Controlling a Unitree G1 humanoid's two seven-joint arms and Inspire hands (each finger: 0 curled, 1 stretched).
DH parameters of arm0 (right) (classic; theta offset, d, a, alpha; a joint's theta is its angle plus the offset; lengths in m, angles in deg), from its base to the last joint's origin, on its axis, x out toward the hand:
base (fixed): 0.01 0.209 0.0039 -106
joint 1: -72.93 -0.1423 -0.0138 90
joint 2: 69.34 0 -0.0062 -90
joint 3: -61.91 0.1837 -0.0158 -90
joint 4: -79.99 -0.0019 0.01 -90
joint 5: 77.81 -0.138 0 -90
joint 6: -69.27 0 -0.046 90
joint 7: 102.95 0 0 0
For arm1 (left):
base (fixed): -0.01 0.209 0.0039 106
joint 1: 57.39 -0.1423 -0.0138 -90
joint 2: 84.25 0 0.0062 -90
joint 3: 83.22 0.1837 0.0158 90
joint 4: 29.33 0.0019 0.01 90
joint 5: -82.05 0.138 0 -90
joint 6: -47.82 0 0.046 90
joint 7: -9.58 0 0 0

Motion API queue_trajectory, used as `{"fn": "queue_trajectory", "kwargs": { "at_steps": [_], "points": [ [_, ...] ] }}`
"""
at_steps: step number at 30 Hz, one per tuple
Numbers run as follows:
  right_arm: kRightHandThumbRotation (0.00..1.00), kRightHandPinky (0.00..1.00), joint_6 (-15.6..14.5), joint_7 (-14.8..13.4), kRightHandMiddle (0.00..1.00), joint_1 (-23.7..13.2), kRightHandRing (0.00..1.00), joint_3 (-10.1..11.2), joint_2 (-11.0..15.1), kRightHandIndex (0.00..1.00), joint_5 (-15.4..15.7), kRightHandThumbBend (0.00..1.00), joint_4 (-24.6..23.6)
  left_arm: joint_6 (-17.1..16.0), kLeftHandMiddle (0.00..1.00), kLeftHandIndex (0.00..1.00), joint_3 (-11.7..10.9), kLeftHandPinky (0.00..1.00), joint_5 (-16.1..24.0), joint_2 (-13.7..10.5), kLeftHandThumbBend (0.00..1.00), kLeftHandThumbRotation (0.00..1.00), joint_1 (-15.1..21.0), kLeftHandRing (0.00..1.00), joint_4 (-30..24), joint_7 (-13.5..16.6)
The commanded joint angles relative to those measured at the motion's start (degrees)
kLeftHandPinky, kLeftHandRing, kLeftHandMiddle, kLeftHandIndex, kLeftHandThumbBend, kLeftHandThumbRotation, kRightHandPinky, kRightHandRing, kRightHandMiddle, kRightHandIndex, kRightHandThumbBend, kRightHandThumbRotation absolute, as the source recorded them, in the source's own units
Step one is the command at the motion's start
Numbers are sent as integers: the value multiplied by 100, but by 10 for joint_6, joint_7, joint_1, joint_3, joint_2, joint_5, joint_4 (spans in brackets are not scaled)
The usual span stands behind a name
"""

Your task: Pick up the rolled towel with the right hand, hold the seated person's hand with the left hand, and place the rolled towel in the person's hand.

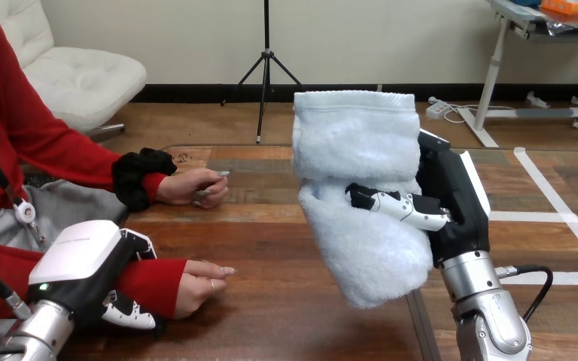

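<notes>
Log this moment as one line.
right hand: fingers shut on rolled towel, lifted off table | left hand: curled round person's near wrist | person's near hand: resting on table | handover: not yet done

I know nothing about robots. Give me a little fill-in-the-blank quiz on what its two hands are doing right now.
1. The robot's right hand grips a rolled ___, which is up clear of the table.
2. The robot's left hand is curled round the person's ___, over a red sleeve.
3. The person's hand just beyond it rests on the table, palm ___.
Missing words: towel; wrist; down.
</notes>
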Motion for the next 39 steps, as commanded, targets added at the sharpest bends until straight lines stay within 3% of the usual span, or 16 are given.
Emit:
{"fn": "queue_trajectory", "kwargs": {
  "at_steps": [1,24,39],
  "points": [
    [0,32,21,-2,42,-43,36,2,-7,42,-4,75,5,-17,40,41,-25,35,-21,-8,93,0,10,36,-58,2],
    [0,32,38,-1,43,-57,36,4,-7,43,-3,76,46,-15,39,39,-54,30,-26,-11,93,0,-10,34,-128,-21],
    [0,32,33,10,43,-69,36,8,-11,43,-15,76,71,-19,38,38,-76,28,-34,-5,94,0,-28,34,-181,-28]
  ]
}}
